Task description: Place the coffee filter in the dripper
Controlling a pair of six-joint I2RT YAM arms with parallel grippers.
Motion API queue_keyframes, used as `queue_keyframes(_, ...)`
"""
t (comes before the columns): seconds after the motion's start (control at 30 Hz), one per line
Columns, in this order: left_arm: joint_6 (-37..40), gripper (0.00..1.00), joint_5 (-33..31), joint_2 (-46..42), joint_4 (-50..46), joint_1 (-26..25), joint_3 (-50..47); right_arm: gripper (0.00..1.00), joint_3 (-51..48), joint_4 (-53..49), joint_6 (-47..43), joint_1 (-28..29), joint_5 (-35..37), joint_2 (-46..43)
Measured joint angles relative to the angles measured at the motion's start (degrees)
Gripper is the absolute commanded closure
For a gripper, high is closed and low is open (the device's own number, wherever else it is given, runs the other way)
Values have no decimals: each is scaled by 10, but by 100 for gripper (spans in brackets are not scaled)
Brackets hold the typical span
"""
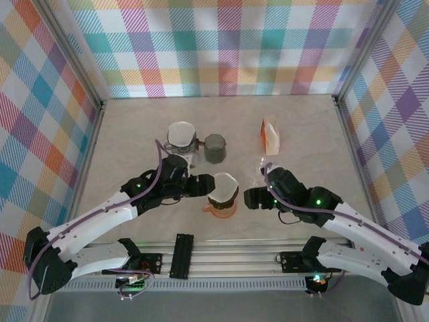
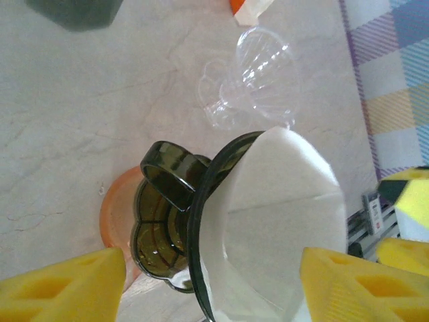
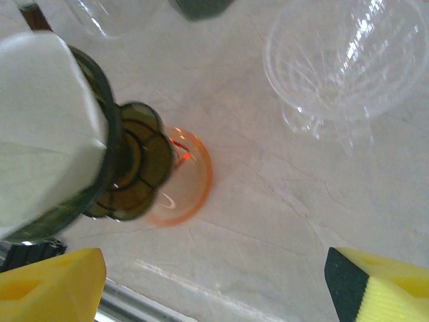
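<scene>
The white coffee filter (image 1: 223,182) sits in the dark green dripper (image 1: 222,198), which stands on an orange cup (image 1: 219,212) at the near middle of the worktop (image 1: 308,134). The left gripper (image 1: 202,186) is just left of it and the right gripper (image 1: 251,198) just right, both with fingers spread and holding nothing. A clear glass dripper (image 3: 348,60) rests farther right.

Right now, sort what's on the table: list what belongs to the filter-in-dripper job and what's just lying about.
For the job:
white paper filter
dark green dripper holding it
orange cup underneath

Lying about:
clear glass dripper
back dripper with its own filter
dark cup
orange-and-white pack
</scene>
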Motion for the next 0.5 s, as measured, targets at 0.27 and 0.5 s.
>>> queue_keyframes(0.27, 2, 0, -73, -106, -38, 0, 5, 43, -157, 80, 61, 0, -45, -31)
queue_keyframes(0.5, -6, 0, -128, -182, -70, 0, -40, 52, -231, 218, 100, -3, -91, 20)
